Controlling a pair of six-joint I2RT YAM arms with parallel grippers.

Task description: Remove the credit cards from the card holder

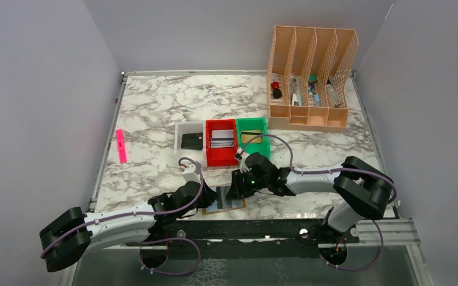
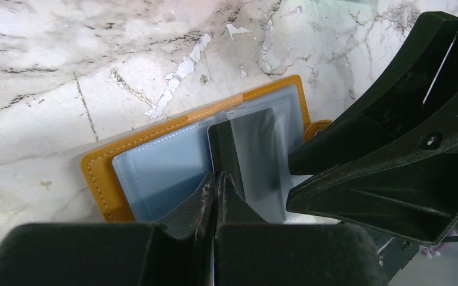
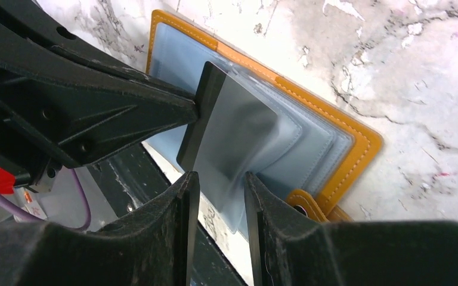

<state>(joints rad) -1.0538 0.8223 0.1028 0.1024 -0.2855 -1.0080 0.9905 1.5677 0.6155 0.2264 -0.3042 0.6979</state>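
Note:
The tan-brown card holder (image 1: 225, 206) (image 2: 100, 174) (image 3: 359, 149) lies open at the table's near edge, pale blue sleeves up. A dark credit card (image 2: 222, 149) (image 3: 229, 128) sticks partway out of a translucent sleeve, raised off the holder. My left gripper (image 1: 210, 198) (image 2: 216, 179) is shut on the card's edge; in the right wrist view its fingertips (image 3: 185, 107) pinch the middle of the card's black-striped edge. My right gripper (image 1: 234, 189) (image 3: 219, 182) stands open, its fingers either side of the lifted sleeve's lower end. The holder's snap tab (image 3: 303, 201) shows beside the right finger.
Behind the holder stand a white bin (image 1: 182, 132), a red bin (image 1: 220, 156) holding cards and a green bin (image 1: 261, 145). A peach file organizer (image 1: 310, 116) is at the back right. A pink stick (image 1: 121, 146) lies at the left. A black rail (image 1: 244, 229) runs along the near edge.

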